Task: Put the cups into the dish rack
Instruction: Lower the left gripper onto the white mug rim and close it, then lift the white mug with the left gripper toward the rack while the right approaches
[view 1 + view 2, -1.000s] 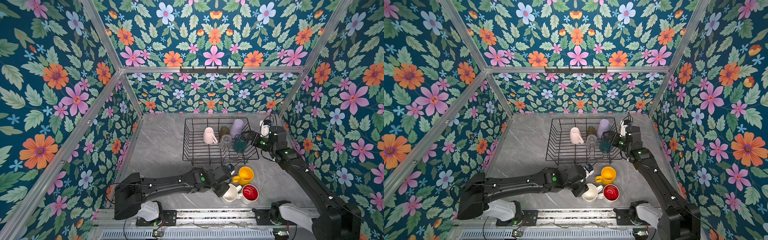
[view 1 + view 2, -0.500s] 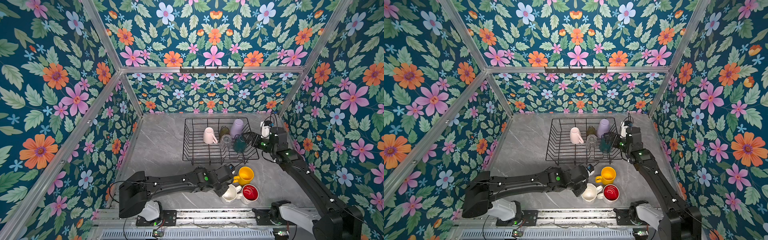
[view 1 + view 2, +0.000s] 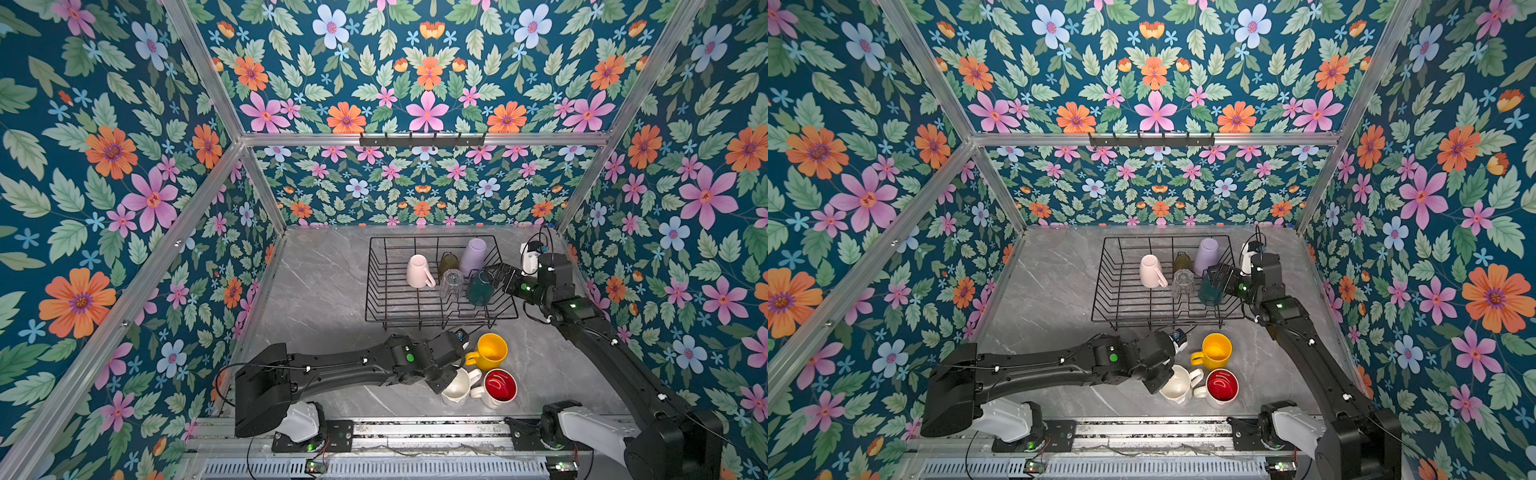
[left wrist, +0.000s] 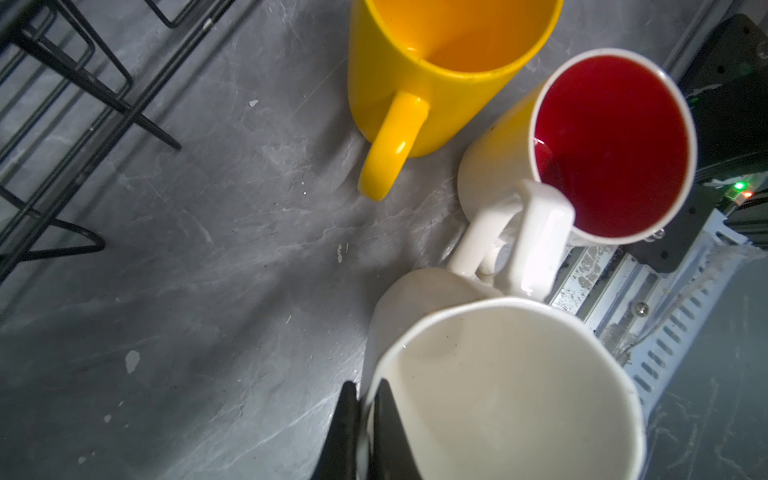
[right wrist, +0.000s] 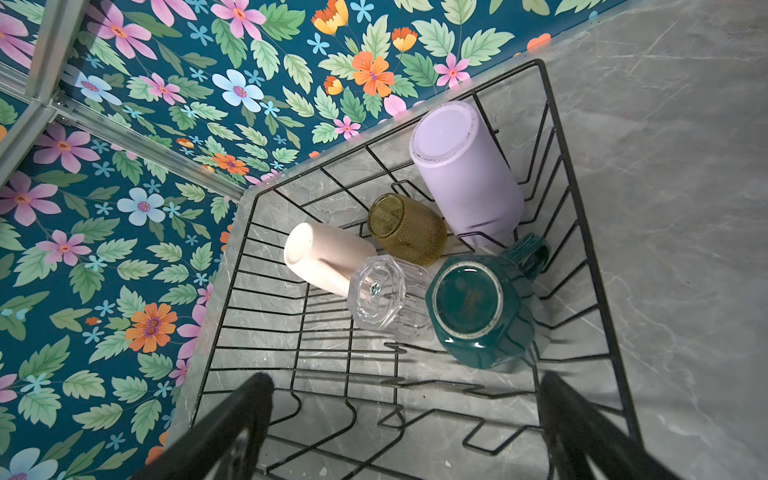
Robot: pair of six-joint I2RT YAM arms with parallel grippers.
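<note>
Your left gripper (image 4: 360, 432) pinches the white mug (image 4: 511, 395) by its rim; lifting may snag the red mug (image 4: 606, 145), since the handles touch. The right gripper (image 5: 405, 384) hangs spread at the rack (image 5: 583, 232).

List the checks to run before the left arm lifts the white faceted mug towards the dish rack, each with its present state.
1. Left gripper shut on the white faceted mug, at its rim: ok.
2. Its handle free of the red-lined mug: cannot tell; handles overlap in the left wrist view.
3. Bare space in the dish rack: ok, its left part.
4. Right gripper open, holding nothing: ok.
5. Yellow mug apart from it: ok.
</note>
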